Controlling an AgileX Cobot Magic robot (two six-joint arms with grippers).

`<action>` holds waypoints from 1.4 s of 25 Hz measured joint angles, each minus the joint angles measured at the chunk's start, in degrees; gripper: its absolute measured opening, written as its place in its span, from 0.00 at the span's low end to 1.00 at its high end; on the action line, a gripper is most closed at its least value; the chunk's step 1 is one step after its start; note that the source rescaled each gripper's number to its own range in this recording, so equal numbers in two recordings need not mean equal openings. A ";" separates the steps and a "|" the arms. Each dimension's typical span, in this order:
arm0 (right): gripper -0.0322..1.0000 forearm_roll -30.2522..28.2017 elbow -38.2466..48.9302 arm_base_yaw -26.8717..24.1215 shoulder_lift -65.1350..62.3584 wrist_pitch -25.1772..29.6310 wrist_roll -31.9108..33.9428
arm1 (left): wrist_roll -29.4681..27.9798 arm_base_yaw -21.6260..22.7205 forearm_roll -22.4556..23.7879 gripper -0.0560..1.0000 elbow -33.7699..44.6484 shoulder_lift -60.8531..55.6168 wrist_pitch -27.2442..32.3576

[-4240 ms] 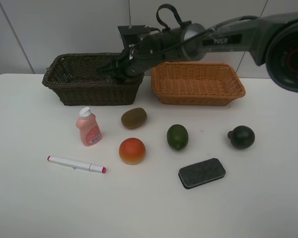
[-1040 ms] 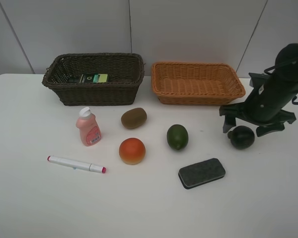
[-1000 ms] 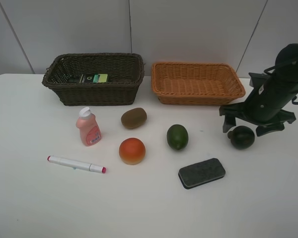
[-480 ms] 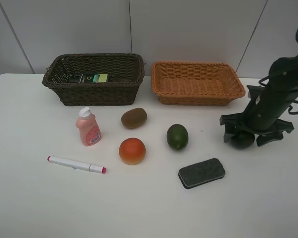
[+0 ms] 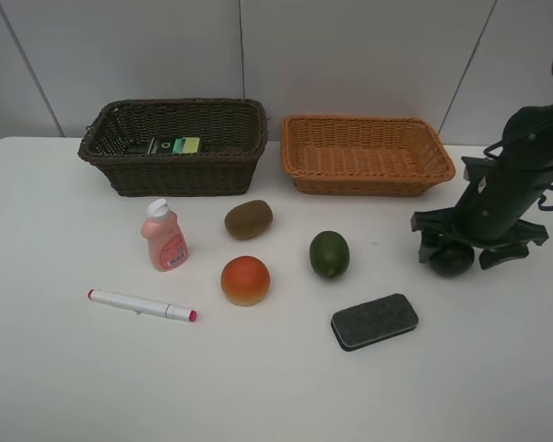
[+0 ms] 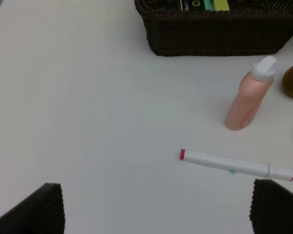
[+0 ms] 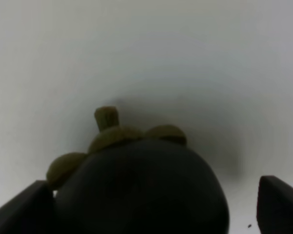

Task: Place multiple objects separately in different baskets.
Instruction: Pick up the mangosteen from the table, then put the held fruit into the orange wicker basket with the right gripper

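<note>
Pick-up step in hand: the right jaws stand wide astride the dark-green round stalked fruit [image 5: 452,261], gripping nothing yet; it sits on the white desk [image 5: 55,368] near the right edge. Next they should close, lift and carry it, likely to the shallow orange-tan wicker basket [image 5: 369,182] nearby, over bare desk; left jaws wide, empty

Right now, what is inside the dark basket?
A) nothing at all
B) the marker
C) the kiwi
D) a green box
D: a green box lies in the dark basket, while the kiwi and the marker are out on the table.
</note>
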 joint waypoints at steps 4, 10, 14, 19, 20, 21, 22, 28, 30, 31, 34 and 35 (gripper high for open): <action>0.99 0.06 0.00 0.00 0.00 -0.12 0.00 | 0.00 0.00 0.00 1.00 0.00 0.00 0.00; 0.56 1.19 0.00 0.00 0.00 -0.19 0.00 | 0.00 0.00 0.00 1.00 0.00 0.00 0.00; 0.58 1.54 0.00 0.00 0.00 -0.13 0.00 | 0.00 0.00 0.00 1.00 0.00 0.00 0.00; 0.58 1.74 0.00 0.00 0.00 -0.13 0.00 | 0.00 0.00 0.00 1.00 0.00 0.00 0.00; 0.58 1.74 0.00 0.00 0.00 -0.13 0.00 | 0.00 0.00 0.00 1.00 0.00 0.00 0.00; 0.58 1.79 0.00 0.00 0.00 -0.13 0.00 | 0.00 0.00 0.00 1.00 0.00 0.00 0.00; 0.58 1.78 0.00 0.00 0.00 -0.13 0.00 | 0.00 0.00 0.00 1.00 0.00 0.00 0.00; 0.58 2.60 -0.52 0.00 -2.09 1.41 0.00 | 0.00 0.00 0.00 1.00 0.00 0.00 0.00; 0.58 2.60 -2.76 0.00 -3.76 3.50 0.00 | 0.00 0.00 0.00 1.00 0.00 0.00 0.00; 0.58 2.60 -4.14 0.00 -4.62 4.81 0.00 | 0.00 0.00 0.00 1.00 0.00 0.00 0.00; 0.58 2.08 -10.49 0.53 -6.00 9.45 0.00 | 0.00 0.00 0.00 1.00 0.00 0.00 0.00; 0.58 1.30 -13.04 1.03 -6.14 11.01 -0.40 | 0.00 0.00 0.00 1.00 0.00 0.00 0.00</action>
